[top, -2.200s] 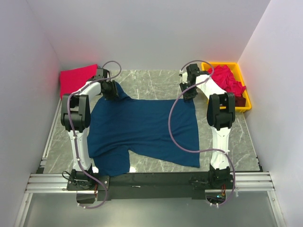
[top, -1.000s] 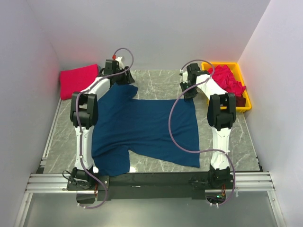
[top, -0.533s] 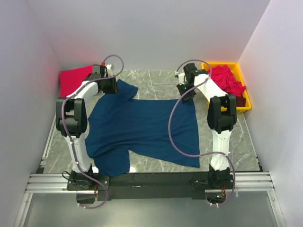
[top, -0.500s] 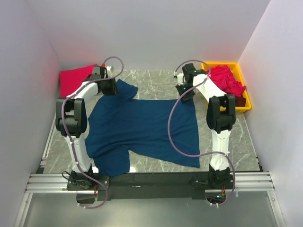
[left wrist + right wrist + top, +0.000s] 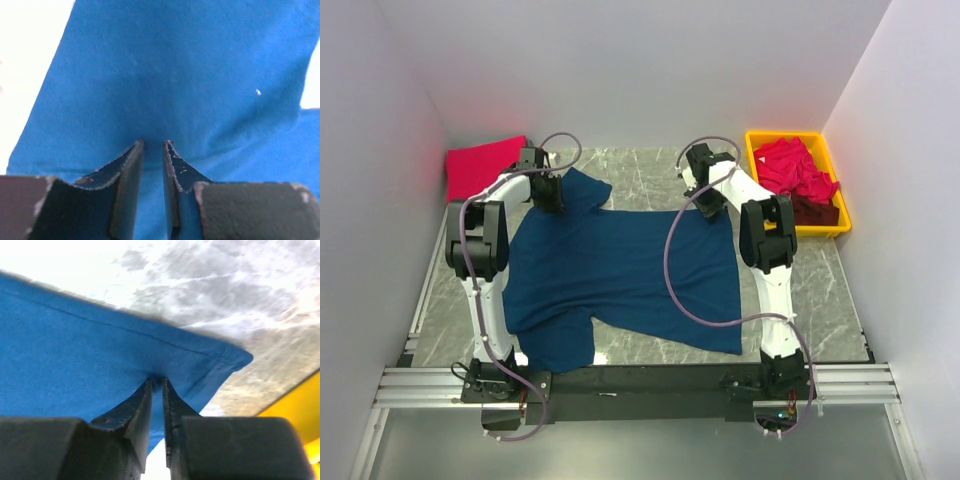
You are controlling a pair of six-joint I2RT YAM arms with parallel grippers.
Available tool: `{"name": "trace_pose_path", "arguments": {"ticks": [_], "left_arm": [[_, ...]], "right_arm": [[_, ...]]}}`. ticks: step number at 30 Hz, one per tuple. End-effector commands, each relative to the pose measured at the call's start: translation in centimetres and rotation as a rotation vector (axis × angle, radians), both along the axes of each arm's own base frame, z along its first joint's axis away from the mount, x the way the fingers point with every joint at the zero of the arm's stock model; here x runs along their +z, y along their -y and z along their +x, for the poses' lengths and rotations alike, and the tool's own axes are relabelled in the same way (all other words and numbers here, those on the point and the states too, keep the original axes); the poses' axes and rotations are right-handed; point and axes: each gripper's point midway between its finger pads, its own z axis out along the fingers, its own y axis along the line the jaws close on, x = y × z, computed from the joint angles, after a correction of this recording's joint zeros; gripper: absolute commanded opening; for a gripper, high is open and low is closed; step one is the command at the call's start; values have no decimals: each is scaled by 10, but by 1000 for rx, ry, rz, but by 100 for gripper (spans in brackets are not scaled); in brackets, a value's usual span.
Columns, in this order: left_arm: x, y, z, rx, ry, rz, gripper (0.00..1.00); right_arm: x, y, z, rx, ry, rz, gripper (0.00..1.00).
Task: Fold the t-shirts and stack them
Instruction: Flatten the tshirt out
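Note:
A navy blue t-shirt point(image 5: 620, 270) lies spread flat on the marble table point(image 5: 650, 175). My left gripper point(image 5: 552, 196) is down on its far left sleeve. In the left wrist view the left gripper point(image 5: 153, 144) has its jaws drawn close, with blue cloth point(image 5: 175, 75) pinched between them. My right gripper point(image 5: 710, 206) is on the shirt's far right corner. In the right wrist view the right gripper point(image 5: 156, 381) is shut on the puckered cloth just inside the hem corner point(image 5: 220, 362). More red-pink t-shirts point(image 5: 796, 170) and a dark maroon one point(image 5: 817, 211) lie in the bin.
A folded red-pink shirt point(image 5: 480, 168) lies at the far left by the wall. The yellow bin point(image 5: 782, 135) stands at the far right, and its edge point(image 5: 300, 402) shows in the right wrist view. White walls close in three sides. The arms' bases sit on a black rail point(image 5: 640, 382) at the near edge.
The left gripper turned slightly at the sleeve and narrowed its jaws. The right gripper stayed on the shirt's far right corner and closed further.

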Motion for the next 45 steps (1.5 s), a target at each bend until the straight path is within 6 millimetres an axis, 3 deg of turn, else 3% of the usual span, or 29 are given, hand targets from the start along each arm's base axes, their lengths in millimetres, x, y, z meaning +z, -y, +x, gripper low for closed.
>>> {"name": "trace_pose_path", "arguments": {"ticks": [1,12,17,18,25,31,32,33,35,36,37,38,39,40,41,42,43,44,45], "left_arm": [[-3,-7,18,13,10,22,29],[-19,1,62,62,17,-37,31],[-17,1,86,94,44,-53,32],[-26,0,88,99,32,-54,32],[-19,-5,115,149,76,-121,34],[-1,-3,128,125,143,-147,54],[11,-2,130,114,165,-151,58],[20,2,129,90,178,-169,62],[61,4,128,50,261,-170,81],[63,4,119,18,267,-157,93],[118,4,119,-5,390,-153,99],[140,3,115,-17,444,-142,99],[160,0,109,-27,494,-132,99],[161,0,95,-59,501,-118,99],[213,-2,83,-83,611,-112,99],[219,-5,72,-109,625,-95,99],[232,-7,63,-123,647,-89,99],[262,-4,44,-158,684,-100,99],[265,-2,33,-181,681,-95,99]], "right_arm": [[4,12,23,9,52,-85,19],[18,18,81,45,204,-180,19],[10,25,100,48,260,-249,18],[11,28,107,42,291,-261,18],[19,29,141,38,430,-289,19],[40,26,165,15,557,-284,20],[46,25,167,9,572,-274,23],[65,21,168,2,604,-256,25],[81,12,162,6,614,-198,37],[115,5,157,8,658,-166,41],[118,-2,148,28,639,-132,51],[131,-6,142,36,651,-114,56],[170,-10,132,43,702,-81,61],[182,-18,123,59,708,-59,66],[186,-22,112,82,686,-32,71],[216,-26,100,92,723,-1,74],[227,-28,91,104,722,19,76],[229,-36,78,133,692,52,77],[252,-36,65,142,716,78,78]]}}
